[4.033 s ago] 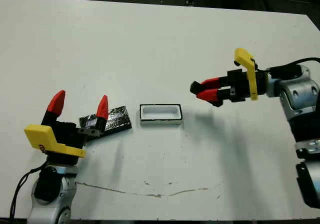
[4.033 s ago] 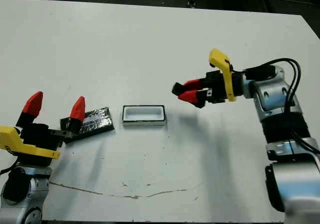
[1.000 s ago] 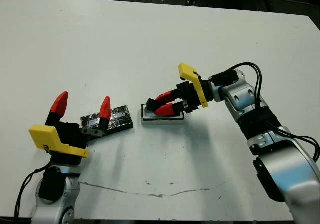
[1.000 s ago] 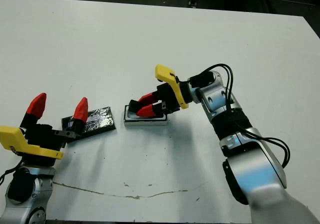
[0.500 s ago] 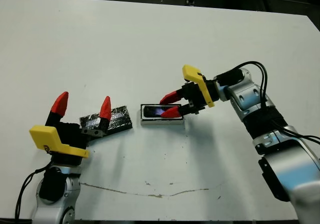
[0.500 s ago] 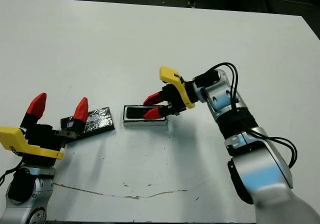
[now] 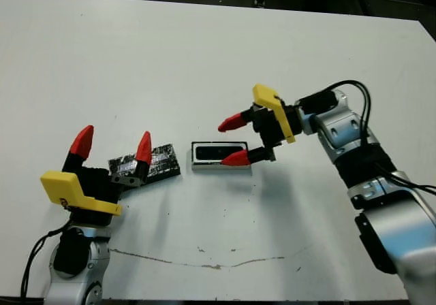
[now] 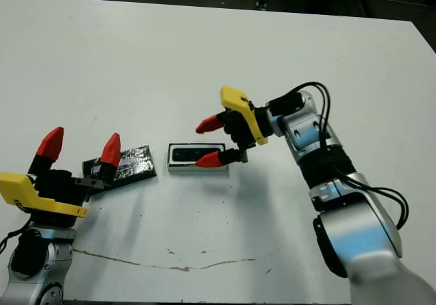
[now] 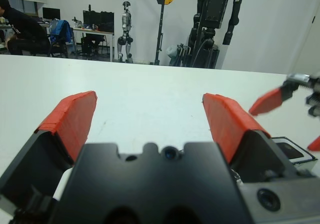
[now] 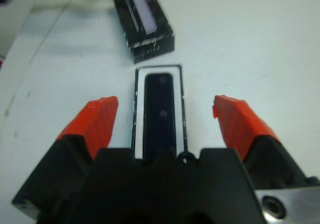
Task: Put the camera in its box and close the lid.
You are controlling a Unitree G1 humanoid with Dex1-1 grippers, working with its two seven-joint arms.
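The right gripper [image 7: 234, 140] has let go and spread its 2 fingers wide, leaving the camera [image 7: 219, 154] lying inside the box [image 7: 220, 165], so only the lid [image 7: 160, 163], beside the open, empty left gripper [image 7: 112, 143], remains.

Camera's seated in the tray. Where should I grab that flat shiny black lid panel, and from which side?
Grip the flat shiny black lid panel across its short width, coming straight down with the open left gripper beside it. It lies flat on the white table, left of the white-walled box, so only its long edges offer purchase.
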